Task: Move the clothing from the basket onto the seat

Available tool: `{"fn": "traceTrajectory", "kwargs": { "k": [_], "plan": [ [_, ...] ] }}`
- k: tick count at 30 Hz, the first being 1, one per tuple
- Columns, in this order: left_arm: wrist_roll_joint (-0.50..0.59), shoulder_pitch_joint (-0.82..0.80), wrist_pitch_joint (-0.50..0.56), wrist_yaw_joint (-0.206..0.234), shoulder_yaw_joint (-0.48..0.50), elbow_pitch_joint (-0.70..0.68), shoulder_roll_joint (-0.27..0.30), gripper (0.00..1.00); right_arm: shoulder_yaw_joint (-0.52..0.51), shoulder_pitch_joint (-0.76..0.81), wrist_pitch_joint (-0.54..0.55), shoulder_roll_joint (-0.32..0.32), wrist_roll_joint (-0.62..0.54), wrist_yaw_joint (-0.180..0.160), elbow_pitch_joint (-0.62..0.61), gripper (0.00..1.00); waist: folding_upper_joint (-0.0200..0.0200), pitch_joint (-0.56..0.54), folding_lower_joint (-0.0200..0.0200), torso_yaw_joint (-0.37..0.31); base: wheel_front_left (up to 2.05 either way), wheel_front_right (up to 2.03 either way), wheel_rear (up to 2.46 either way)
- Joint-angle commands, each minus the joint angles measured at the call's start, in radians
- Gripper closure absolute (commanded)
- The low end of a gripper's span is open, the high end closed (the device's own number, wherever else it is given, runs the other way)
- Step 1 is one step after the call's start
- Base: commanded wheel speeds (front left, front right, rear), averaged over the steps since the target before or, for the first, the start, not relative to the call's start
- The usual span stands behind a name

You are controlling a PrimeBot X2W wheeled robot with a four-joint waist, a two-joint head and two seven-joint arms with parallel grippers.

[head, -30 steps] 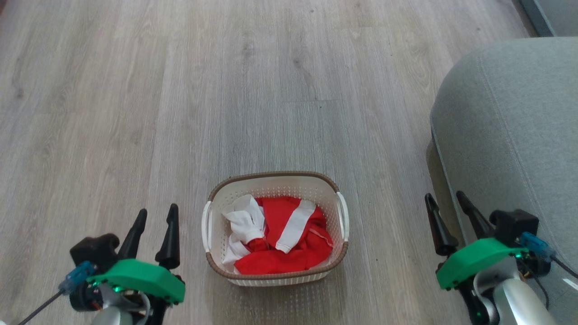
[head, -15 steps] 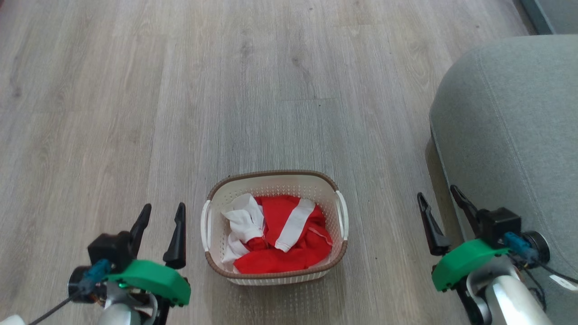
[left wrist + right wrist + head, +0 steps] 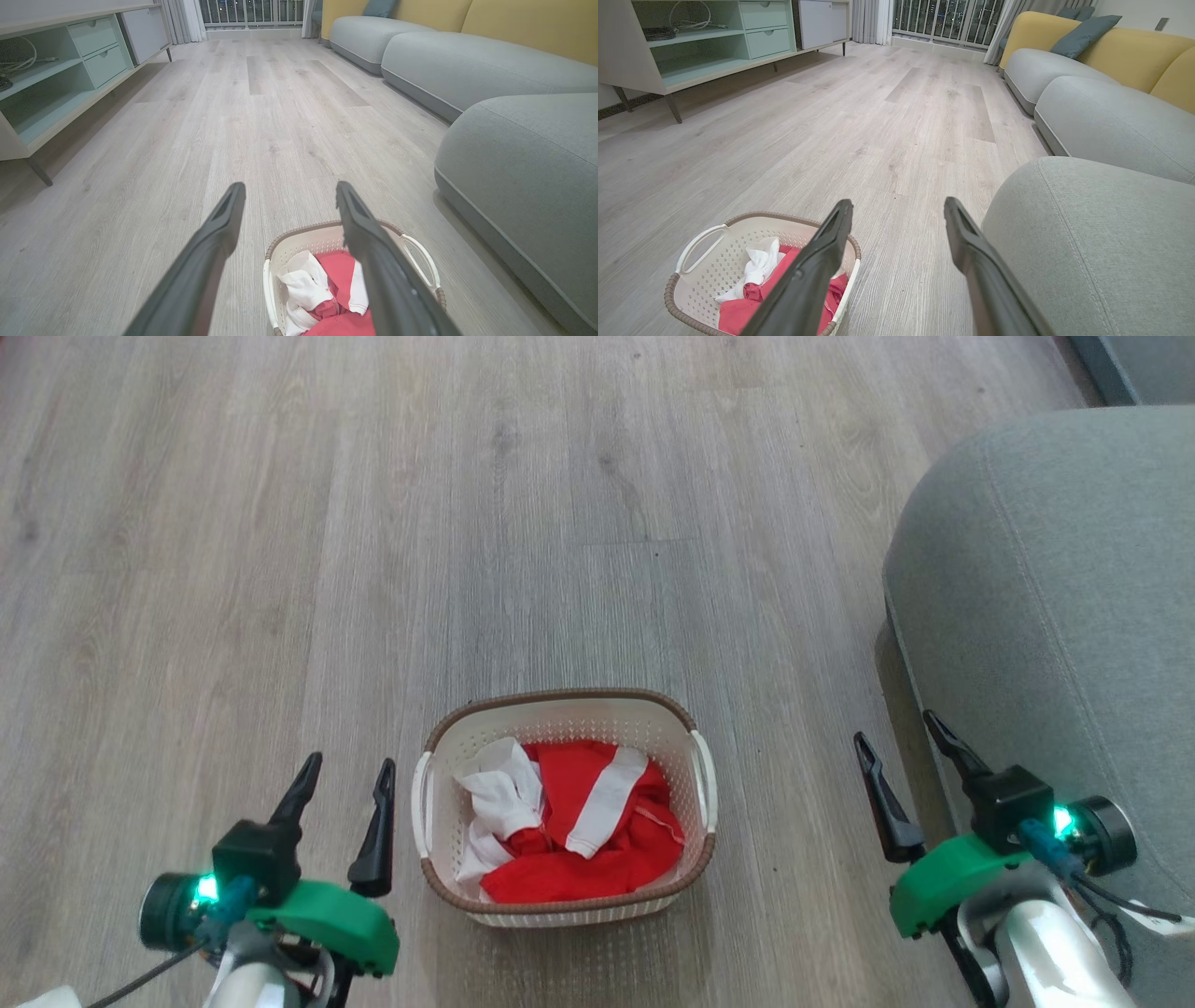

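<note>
Light: bright, even, diffuse. Shadows: soft and faint; a dark strip under the seat (image 3: 1055,569) edge, a dotted patch on the floor (image 3: 373,523) at the basket's (image 3: 560,695) near side. Wrist views: edges bowed, near jaws slightly blurred.

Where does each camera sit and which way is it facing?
Head view: on the head, facing down at the basket holding the clothing; left pincer and right pincer show, open.
Left wrist view: on the left wrist, facing along the floor; its own fingers show.
Right wrist view: on the right wrist, facing likewise; its fingers show.
Shared: both wrist views catch basket and seat.
</note>
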Motion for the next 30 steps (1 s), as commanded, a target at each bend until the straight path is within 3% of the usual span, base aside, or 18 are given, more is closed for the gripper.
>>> {"fn": "traceTrajectory", "kwargs": {
  "k": [1, 19, 24, 30],
  "plan": [
    [0.008, -0.051, -0.014, -0.005, 0.029, -0.029, 0.013, 0.00, 0.019, -0.042, -0.012, -0.012, -0.006, 0.000, -0.024, 0.00, 0.0000, 0.001, -0.0001, 0.000, 0.00, 0.00, 0.00],
    [-0.006, -0.064, -0.014, -0.009, 0.030, -0.022, 0.013, 0.00, 0.012, -0.056, -0.012, -0.014, 0.004, 0.000, -0.030, 0.00, 0.0000, 0.036, -0.0001, 0.000, 0.00, 0.00, 0.00],
    [-0.024, -0.095, -0.014, -0.012, 0.019, -0.014, 0.013, 0.00, 0.007, -0.086, -0.012, -0.011, 0.007, 0.000, -0.051, 0.00, 0.0000, 0.105, -0.0001, -0.010, 0.00, 0.00, 0.00],
    [-0.043, -0.205, -0.014, -0.014, -0.025, 0.031, 0.013, 0.00, -0.029, -0.177, -0.012, 0.004, 0.005, 0.000, -0.100, 0.00, 0.0000, 0.270, -0.0001, -0.039, 0.00, 0.00, 0.00]
  ]
}}
